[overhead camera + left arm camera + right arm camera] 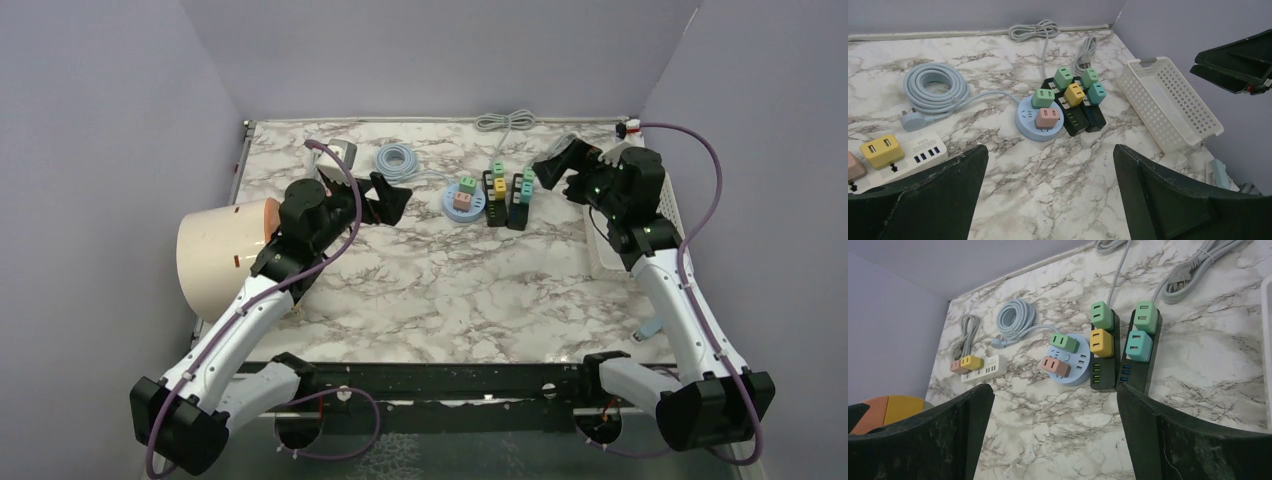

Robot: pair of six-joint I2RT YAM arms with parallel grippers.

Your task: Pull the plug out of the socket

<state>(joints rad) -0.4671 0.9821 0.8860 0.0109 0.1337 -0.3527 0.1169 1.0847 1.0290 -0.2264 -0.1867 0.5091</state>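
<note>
right gripper [1051, 396]: fingers wide apart, empty | left gripper [1050, 156]: also apart, empty | teal plug [1139, 346]: seated in black strip [1140, 377], mid-table toward the back | relation: strip lies just ahead of and below right gripper, long axis far-to-near | nearer arm: right; left sits closer to round socket [1079, 371]

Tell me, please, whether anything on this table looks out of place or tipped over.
Yes: the cream container at the left edge of the table lies on its side rather than upright. Nothing else looks spilled or damaged.
</note>
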